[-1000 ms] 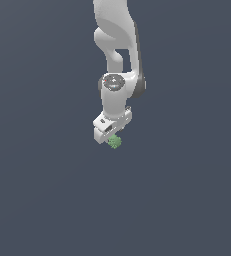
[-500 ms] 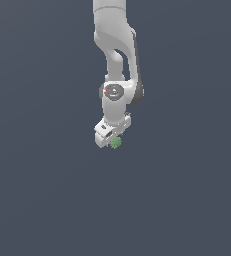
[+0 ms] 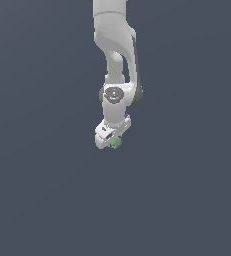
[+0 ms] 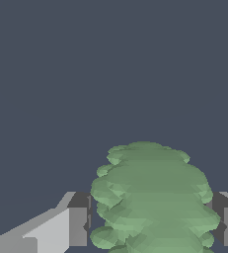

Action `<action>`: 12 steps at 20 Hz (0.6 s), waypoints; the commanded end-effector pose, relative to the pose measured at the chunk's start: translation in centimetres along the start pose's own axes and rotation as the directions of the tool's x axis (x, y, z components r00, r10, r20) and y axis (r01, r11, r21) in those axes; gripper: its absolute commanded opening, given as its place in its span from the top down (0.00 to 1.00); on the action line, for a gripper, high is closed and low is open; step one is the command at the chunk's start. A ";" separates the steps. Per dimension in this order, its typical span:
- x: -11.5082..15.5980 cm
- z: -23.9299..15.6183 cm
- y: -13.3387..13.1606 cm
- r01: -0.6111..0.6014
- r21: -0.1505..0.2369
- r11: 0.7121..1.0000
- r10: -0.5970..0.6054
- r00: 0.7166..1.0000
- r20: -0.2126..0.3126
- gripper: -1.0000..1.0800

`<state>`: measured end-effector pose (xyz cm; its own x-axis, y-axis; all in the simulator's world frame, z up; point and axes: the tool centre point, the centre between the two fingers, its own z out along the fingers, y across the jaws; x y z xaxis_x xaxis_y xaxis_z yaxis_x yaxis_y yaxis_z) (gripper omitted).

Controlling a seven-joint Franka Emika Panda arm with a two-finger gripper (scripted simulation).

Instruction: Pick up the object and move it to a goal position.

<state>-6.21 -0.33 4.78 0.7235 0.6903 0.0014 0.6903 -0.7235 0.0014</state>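
- Your arm (image 3: 118,55) hangs almost straight down from above, its upper links stacked one over the other, with the round wrist joint (image 3: 114,93) facing the exterior camera.
- Below that joint, the white gripper (image 3: 110,139) tilts slightly, its tip pointing down and toward the exterior view's left.
- You have the green ball (image 3: 116,143) clamped at the gripper's tip; it peeks out on the gripper's lower edge, toward the exterior view's right.
- In the wrist view, the bumpy ball (image 4: 152,197) sits between the two dark finger pads (image 4: 79,217), touching both, so the jaws are closed on it.
- Around the gripper you see only flat dark-grey background (image 3: 42,190).
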 end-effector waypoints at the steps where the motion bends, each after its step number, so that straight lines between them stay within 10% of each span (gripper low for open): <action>1: 0.0 0.1 -0.1 0.000 0.002 1.000 0.000 1.000 0.001 1.00; 12: 0.6 -0.6 -1.2 0.000 0.000 1.000 0.000 1.000 0.000 1.00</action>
<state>-6.47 0.43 5.13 0.7243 0.6895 0.0009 0.6895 -0.7243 0.0016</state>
